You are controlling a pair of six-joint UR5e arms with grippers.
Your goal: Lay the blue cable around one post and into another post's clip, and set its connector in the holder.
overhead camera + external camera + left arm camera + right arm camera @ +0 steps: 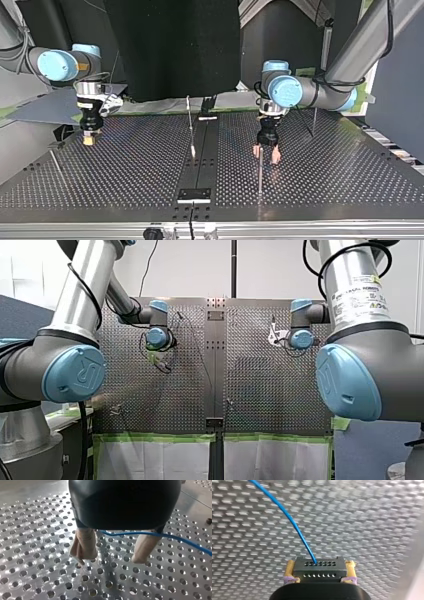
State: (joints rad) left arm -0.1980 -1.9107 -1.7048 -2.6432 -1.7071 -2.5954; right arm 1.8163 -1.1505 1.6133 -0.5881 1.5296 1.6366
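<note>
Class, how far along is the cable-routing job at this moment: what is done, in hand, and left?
Done: my right gripper clamps the connector. In hand: the blue cable crosses between my left gripper's open fingers. Left: routing it round a post, clipping it and seating the connector; none of that shows yet.

I'm looking at a pale wall (190,270) beyond the perforated table (260,380), with a dark pole (233,267) standing upright against it. Green tape (155,438) lines the table's near edge above white sheets (150,460). In the top view, a big black panel (170,45) fills the background.
</note>
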